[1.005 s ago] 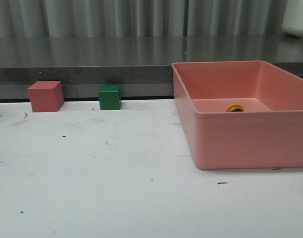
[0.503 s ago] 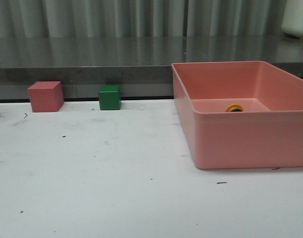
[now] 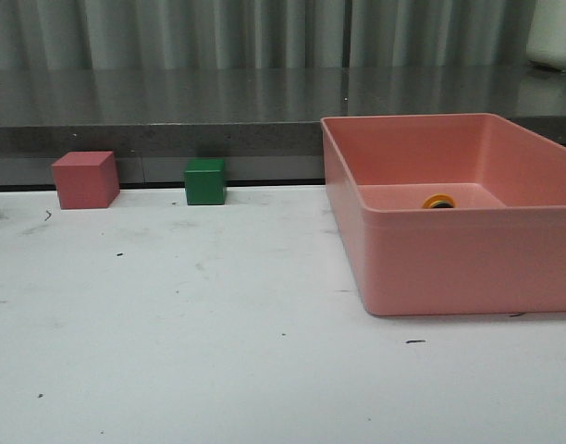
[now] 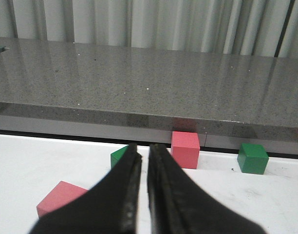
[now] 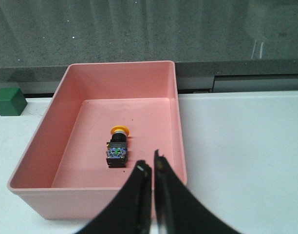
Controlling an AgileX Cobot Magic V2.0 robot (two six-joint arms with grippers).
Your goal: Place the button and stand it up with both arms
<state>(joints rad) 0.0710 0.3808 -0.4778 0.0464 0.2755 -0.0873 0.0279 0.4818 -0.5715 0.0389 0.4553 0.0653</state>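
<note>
Peeking over bin wall (image 3: 468,259), button (image 3: 438,201) cap only.

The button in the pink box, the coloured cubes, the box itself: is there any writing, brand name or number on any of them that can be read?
None can be read in any view.
The button: its base shows small blue-green and pale spots, too small to tell whether they are marks.
The pink box: plain walls, no label.
The green cube and pink cube: plain faces.
The table: only dark scuffs, no signs.
</note>
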